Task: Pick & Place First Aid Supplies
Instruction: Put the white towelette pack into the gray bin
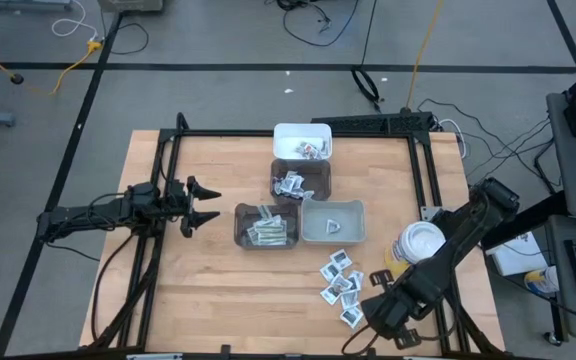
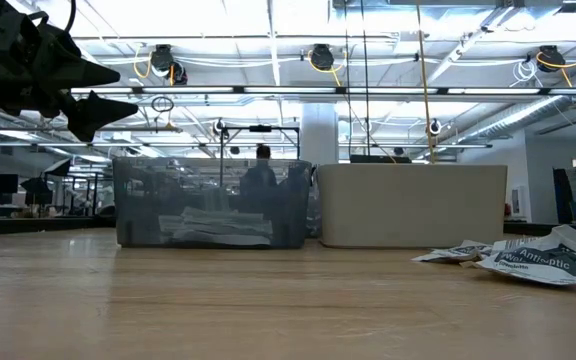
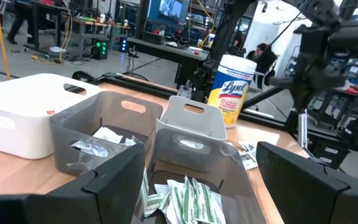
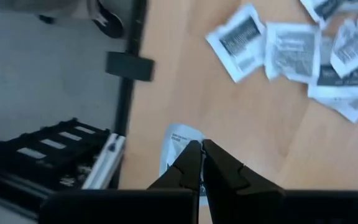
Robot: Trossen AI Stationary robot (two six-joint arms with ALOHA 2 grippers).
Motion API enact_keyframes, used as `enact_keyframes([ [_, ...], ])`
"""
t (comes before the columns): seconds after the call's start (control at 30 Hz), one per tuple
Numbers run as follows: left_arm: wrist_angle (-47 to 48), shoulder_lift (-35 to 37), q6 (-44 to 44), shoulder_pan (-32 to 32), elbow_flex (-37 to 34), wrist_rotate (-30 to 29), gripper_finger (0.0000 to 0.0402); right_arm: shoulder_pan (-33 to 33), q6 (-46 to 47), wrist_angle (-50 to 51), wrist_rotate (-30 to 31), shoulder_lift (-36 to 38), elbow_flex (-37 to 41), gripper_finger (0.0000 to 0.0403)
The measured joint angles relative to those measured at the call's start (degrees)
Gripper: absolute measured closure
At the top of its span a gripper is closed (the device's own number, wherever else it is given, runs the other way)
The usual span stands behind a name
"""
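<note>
The left gripper [image 1: 206,203] waits at 9 o'clock of the table [image 1: 218,290], fingers apart, holding nothing. Four bins [image 1: 301,190] stand near 12 o'clock. White sachets [image 1: 342,278] lie loose at 5 o'clock. The right gripper [image 4: 202,148] is beside them, fingers together over one sachet [image 4: 178,144]; whether it grips it, I cannot tell.

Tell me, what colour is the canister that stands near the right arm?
The canister is yellow with a white lid and blue lettering; the left wrist view shows it best.

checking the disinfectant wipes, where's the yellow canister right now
In the high view the yellow canister stands near the table's right edge, right of the light grey bin, beside the right arm.
</note>
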State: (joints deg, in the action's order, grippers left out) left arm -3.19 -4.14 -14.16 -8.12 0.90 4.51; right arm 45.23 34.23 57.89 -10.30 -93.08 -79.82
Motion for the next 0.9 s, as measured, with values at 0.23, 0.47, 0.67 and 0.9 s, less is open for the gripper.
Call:
enact_keyframes([
  [0.23,0.0,0.0,0.0,0.0,0.0,0.0,0.0091,-8.1,-6.7,2.9,-0.4,0.0,-1.7,0.0402],
  [0.47,0.0,0.0,0.0,0.0,0.0,0.0,0.0092,-21.7,-16.0,3.7,-0.3,0.0,-1.7,0.0402],
  [0.67,0.0,0.0,0.0,0.0,0.0,0.0,0.0092,-33.4,-23.8,4.5,-0.3,0.0,-1.7,0.0403],
  [0.9,0.0,0.0,0.0,0.0,0.0,0.0,0.0092,-45.9,-30.8,6.3,-0.2,0.0,-1.7,0.0403],
])
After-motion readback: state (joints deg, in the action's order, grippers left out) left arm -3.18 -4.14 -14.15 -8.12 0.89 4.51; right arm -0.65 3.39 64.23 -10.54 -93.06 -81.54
